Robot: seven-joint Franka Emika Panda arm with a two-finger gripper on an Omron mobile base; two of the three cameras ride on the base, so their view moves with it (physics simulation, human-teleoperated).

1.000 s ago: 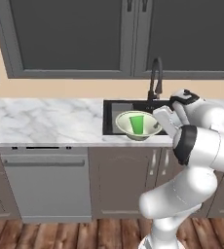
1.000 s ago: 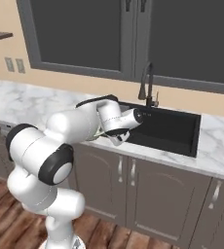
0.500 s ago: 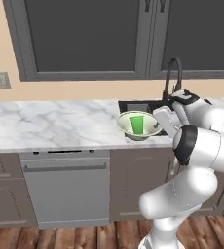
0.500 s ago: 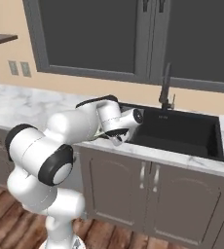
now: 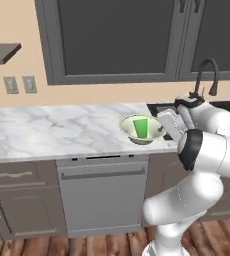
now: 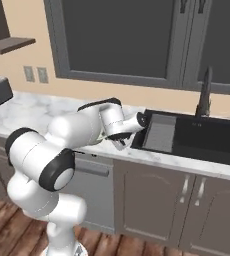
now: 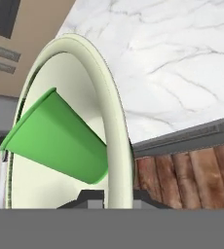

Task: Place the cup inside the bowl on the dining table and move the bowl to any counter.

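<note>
We find the cup (image 5: 141,127) leaning over in the bowl (image 5: 130,131), long axis tilted well off vertical. The fingers (image 7: 132,195) are clamped on the bowl's rim, holding it just above the counter (image 5: 62,132) beside the sink (image 6: 197,137). We judge carrying nearly done; next, lowering and release.

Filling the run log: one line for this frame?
phase: carry to counter | gripper: shut on bowl rim | cup: inside bowl | bowl: over counter edge, left of sink
</note>
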